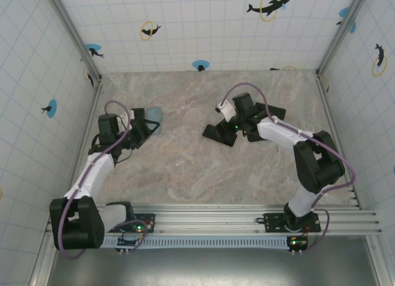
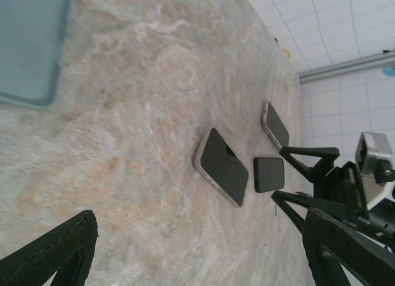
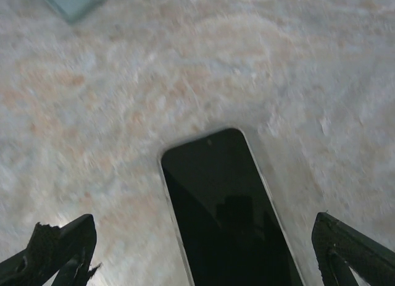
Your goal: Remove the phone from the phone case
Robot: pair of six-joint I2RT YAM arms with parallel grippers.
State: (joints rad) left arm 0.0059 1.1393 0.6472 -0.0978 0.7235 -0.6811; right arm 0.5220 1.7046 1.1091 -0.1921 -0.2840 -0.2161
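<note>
Presently: left pincer (image 2: 197, 236), right pincer (image 3: 202, 224) released. Phone (image 3: 228, 212) lies beneath right, case (image 2: 28, 45) near left. Hazard: a careless descent could skid phone across surface (image 3: 123, 82).

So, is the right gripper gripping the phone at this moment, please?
No, the right gripper stands wide open, clear of the phone lying flat on the table.

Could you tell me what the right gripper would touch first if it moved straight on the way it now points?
Most likely the phone, lying flat on the table between the open fingers of the right gripper. Depth is hard to judge, but nothing else sits in that line.
</note>
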